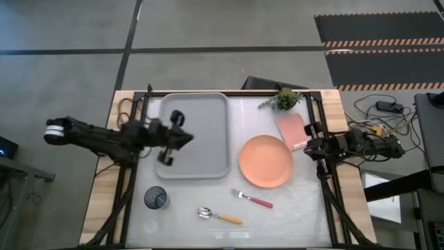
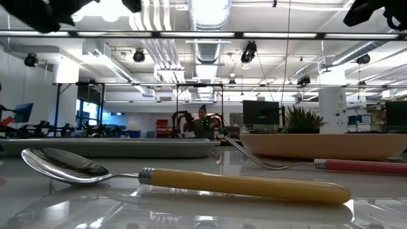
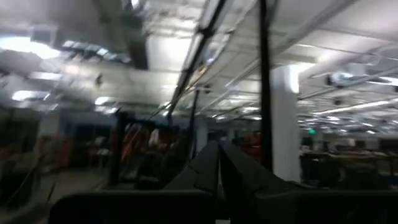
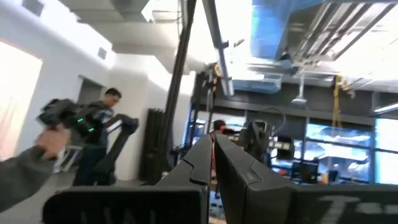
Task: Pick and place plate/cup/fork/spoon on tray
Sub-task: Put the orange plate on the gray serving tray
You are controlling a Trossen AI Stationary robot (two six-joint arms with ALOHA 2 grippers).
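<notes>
Two utensils lying crosswise, spoon [image 1: 219, 216] and fork [image 1: 252, 200] handles pointing right

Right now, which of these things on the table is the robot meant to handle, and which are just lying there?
For the job: tray, plate, cup, fork, spoon.

Just lying about: pink slab, small plant.
</notes>
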